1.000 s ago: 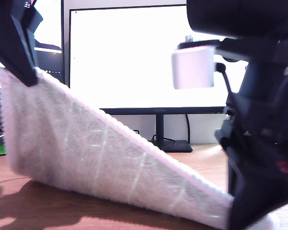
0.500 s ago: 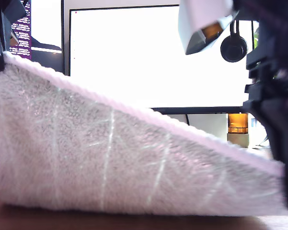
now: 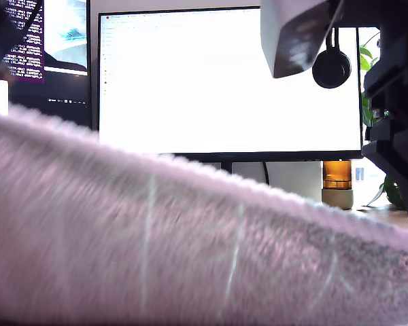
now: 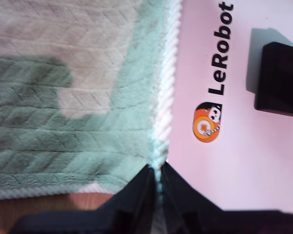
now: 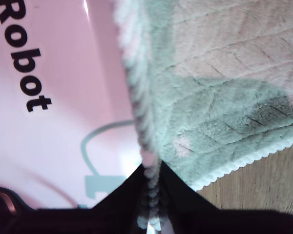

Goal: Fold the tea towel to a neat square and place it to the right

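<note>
Towel [image 3: 156, 251] looks soft, floppy and light, sagging right in front of the exterior camera, above a pink LeRobot mat [image 4: 234, 161]. First gripper [image 4: 157, 176] and second gripper [image 5: 150, 176] are each clamped tight on its ribbed edge. Corners seem the best place to grab, since the plush would probably slip otherwise.

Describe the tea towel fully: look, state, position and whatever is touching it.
The tea towel is a fluffy off-white plush cloth with quilted lines, mint-green patches and a pale ribbed edge. In the exterior view it fills the lower frame, slanting down from that view's left toward its right, in front of the monitor. My first end effector and my second end effector each pinch its ribbed edge, above a pink LeRobot mat.
</note>
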